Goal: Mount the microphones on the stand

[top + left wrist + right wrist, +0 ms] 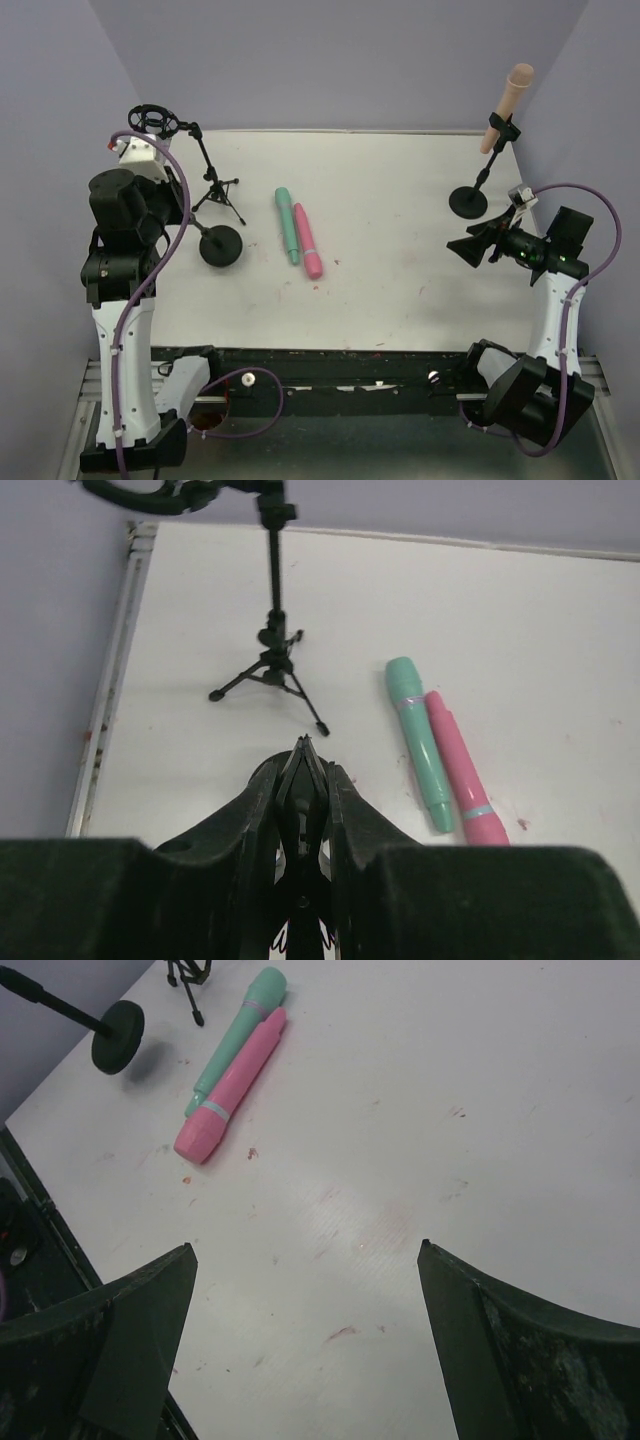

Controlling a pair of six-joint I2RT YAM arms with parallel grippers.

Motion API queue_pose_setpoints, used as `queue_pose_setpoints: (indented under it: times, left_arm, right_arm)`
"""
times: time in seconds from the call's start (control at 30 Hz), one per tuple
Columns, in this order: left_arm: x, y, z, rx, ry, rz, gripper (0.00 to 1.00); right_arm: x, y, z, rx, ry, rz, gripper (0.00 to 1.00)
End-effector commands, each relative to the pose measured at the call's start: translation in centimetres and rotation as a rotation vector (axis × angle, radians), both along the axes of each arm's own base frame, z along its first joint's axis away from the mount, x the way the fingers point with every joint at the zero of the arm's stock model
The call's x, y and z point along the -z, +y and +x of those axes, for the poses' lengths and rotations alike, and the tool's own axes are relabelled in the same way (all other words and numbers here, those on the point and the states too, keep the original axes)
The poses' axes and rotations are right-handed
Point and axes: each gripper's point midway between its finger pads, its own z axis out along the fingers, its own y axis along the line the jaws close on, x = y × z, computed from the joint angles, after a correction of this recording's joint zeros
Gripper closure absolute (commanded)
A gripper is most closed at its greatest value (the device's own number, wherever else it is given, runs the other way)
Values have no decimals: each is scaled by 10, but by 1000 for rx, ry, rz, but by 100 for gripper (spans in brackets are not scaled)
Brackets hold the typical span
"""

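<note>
With the peach microphone (505, 105) clipped upper right, the left round-based stand is probably to be set down next; right end effector (306, 1248) is spread wide, left end effector (303, 750) pinched together.

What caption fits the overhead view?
The peach microphone clipped to its stand; teal microphone and pink microphone lie side by side on the table.

Left pincer (303, 758) closed, right pincer (306, 1265) spread wide
</note>
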Motion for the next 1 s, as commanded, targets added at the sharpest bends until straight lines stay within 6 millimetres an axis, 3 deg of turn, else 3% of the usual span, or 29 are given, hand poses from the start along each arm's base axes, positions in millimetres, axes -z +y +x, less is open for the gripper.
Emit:
queue_pose_setpoints:
  times: [0.0,0.03,0.2,0.43,0.6,0.73,0.97]
  left_arm:
    - [-60,-63,-21,346,-204,58,100]
    - [-65,-69,-26,378,-218,57,100]
    - [-89,-140,-47,716,-297,33,100]
    - [-108,-234,-39,1029,-304,88,100]
    - [-94,-301,-19,1215,-224,187,100]
    - [-82,-343,-10,1326,-201,269,100]
    - [-41,-380,1,1400,-141,357,100]
  right_arm:
    - [4,0,2,-6,-4,4,0]
    - [5,0,2,-4,-3,3,0]
    - [8,-2,4,5,-4,-6,0]
    - [13,-3,5,8,6,-7,0]
    - [14,-4,6,8,9,-7,0]
    - [15,-3,6,4,14,1,0]
    - [15,-3,6,1,17,6,0]
